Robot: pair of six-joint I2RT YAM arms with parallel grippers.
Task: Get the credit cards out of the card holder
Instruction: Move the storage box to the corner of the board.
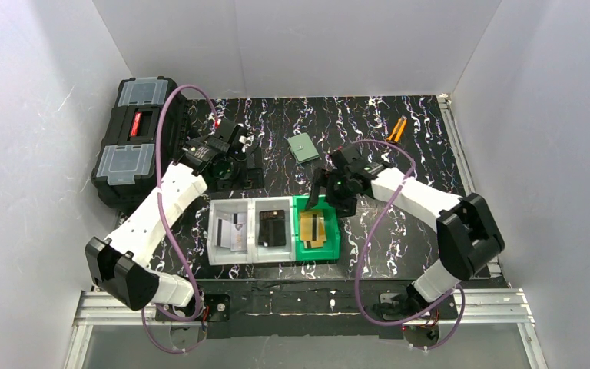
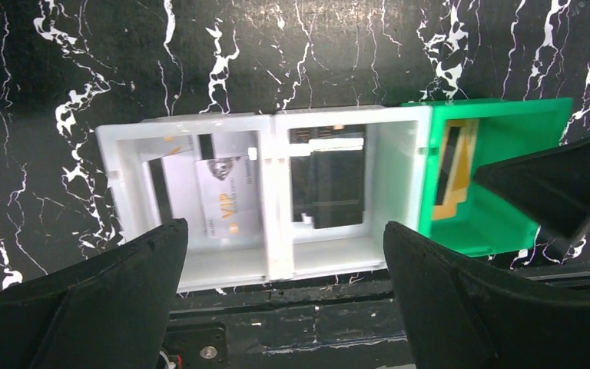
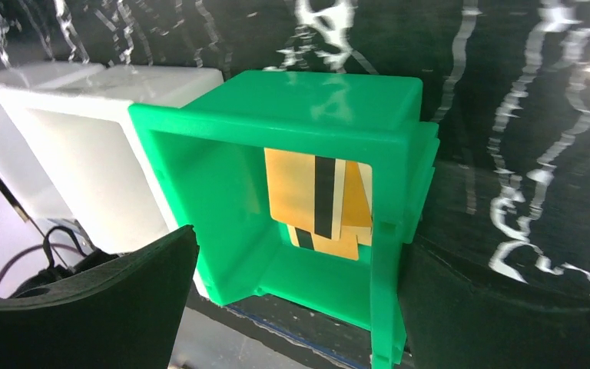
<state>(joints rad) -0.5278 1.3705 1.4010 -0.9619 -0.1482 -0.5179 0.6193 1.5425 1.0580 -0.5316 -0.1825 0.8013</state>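
right gripper (image 3: 299, 254) hovering, jaws standing wide, gripping nothing; credit cards (image 3: 315, 204) lying below them in green bin (image 3: 276, 92). left gripper (image 2: 284, 238) also gaping, empty. card holder (image 1: 303, 147) lying flat beyond right jaws. cards looking thin, stiff, slick: pinching edges advised.

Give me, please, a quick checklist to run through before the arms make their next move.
1. Left claw open, holding nothing: ok.
2. Right claw open, holding nothing: ok.
3. Gold cards lying inside the green bin: ok.
4. Wallet lying free on the table beyond the green bin, neither claw touching it: ok.
5. Wallet emptied of cards: cannot tell.
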